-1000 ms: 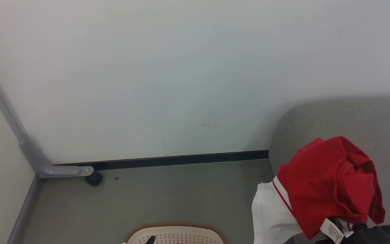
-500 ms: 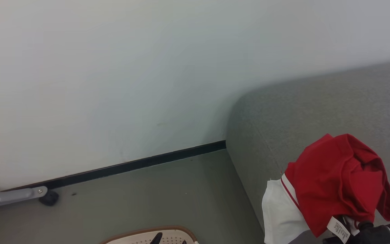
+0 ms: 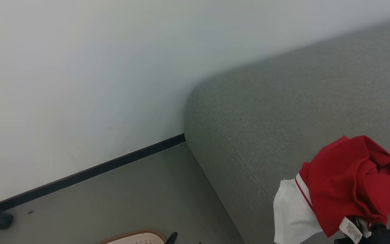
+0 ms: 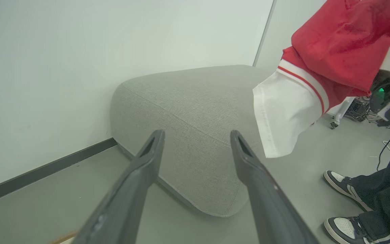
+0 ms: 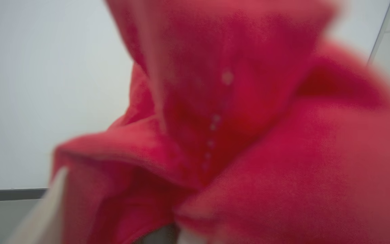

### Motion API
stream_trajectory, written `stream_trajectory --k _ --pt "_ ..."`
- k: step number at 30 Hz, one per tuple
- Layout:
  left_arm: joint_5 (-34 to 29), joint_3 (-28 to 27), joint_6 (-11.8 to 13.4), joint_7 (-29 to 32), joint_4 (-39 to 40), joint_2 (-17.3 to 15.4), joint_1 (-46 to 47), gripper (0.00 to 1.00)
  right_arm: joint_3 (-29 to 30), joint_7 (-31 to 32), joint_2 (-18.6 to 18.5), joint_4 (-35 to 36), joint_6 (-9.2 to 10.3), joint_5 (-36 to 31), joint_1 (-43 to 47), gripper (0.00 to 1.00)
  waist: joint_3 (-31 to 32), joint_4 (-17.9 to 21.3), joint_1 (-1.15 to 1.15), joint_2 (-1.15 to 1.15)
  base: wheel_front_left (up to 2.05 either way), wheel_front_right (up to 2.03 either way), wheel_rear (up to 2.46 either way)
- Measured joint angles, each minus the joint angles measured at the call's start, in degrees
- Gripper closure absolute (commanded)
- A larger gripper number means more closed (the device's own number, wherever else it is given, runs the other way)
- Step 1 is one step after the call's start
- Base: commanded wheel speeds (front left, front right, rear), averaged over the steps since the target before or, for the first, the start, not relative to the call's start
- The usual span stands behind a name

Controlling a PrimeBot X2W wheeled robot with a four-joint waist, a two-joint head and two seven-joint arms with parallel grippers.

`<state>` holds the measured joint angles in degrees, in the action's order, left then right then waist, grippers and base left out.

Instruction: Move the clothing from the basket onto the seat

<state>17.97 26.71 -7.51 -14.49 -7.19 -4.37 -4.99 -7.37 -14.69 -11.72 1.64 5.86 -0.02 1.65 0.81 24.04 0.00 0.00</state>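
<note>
Clothing (image 3: 350, 183) hangs aloft near seat (image 3: 283, 118) edge (broad surface beyond).

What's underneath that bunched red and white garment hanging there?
The grey fabric seat cushion lies below the red and white garment. Cloth covers the fingers of the right gripper holding it.

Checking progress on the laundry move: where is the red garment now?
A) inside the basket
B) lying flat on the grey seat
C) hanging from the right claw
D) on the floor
C: the clothing dangles bunched from the right claw, its white panel hanging clear of the seat.
</note>
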Motion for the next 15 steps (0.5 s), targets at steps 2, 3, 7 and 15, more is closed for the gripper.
stream_trajectory --k 2,3,7,15 --pt "0.0 0.37 -0.01 0.0 0.23 -0.04 0.12 0.0 0.77 0.01 0.08 -0.33 0.25 0.04 0.51 1.0 -0.35 1.1 0.0 0.0 0.0 0.0 0.0" --pt "0.0 0.65 0.0 0.0 0.29 -0.08 0.16 0.0 1.07 0.01 0.1 -0.35 0.26 0.07 0.65 1.0 -0.54 1.57 0.0 0.0 0.0 0.0 0.0" --pt "0.0 2.3 -0.01 0.0 0.4 -0.2 1.19 0.0 2.29 0.01 0.25 -0.6 0.45 0.07 1.57 1.0 -1.56 2.74 0.0 0.0 0.0 0.0 0.0" --pt "-0.07 4.08 -0.01 0.0 0.8 -1.29 1.62 0.0 2.59 0.01 1.03 -0.59 0.7 0.05 1.57 1.0 -2.45 3.09 0.0 0.0 0.0 0.0 0.0"
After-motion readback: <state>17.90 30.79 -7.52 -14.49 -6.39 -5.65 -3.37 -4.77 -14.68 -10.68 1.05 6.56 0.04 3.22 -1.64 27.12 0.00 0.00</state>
